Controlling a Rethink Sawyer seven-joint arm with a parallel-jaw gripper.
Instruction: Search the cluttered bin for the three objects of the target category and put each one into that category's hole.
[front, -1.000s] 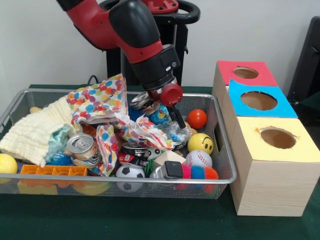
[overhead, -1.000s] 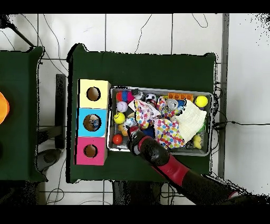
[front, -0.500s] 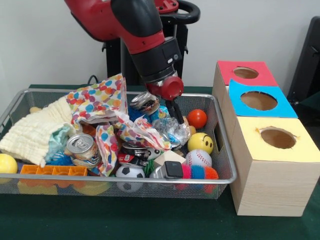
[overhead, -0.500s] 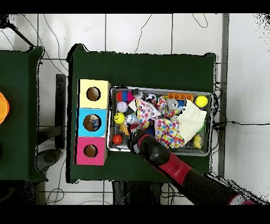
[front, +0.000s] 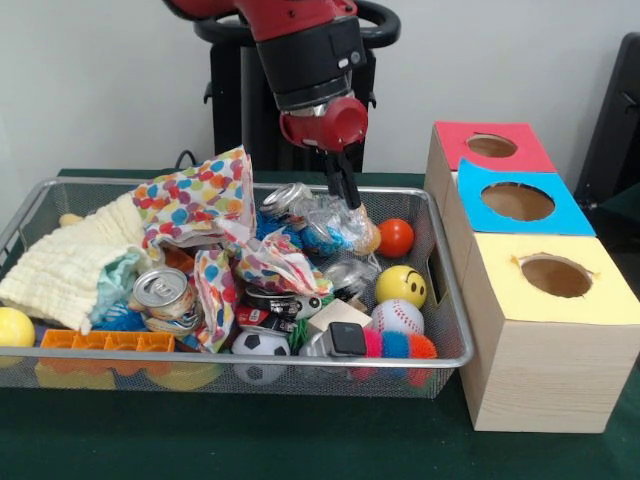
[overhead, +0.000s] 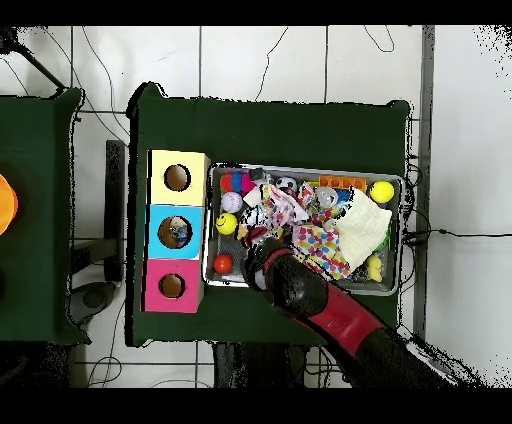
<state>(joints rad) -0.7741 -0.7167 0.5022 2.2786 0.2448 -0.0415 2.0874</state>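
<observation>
**Crinkled bag lifted above bin**

Front view: the black gripper (front: 348, 198) is seen pinched on a crinkled clear plastic bag (front: 335, 228), raised above the wire mesh bin (front: 440, 300), at 9 o'clock from the orange ball (front: 395, 237).

Overhead view: the red arm (overhead: 300, 292) is noted over the bin; the yellow, blue and pink hole boxes (overhead: 176, 230) lie at 9 o'clock.

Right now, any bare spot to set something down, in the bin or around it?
The bin is mostly full: cloths, cans, balls, with some bare mesh by the orange ball. More free room is the green tabletop in front of the bin and the strip ahead of the yellow box. The gripper hangs over the bin's back right part, pinching a crinkly plastic bag.
</observation>
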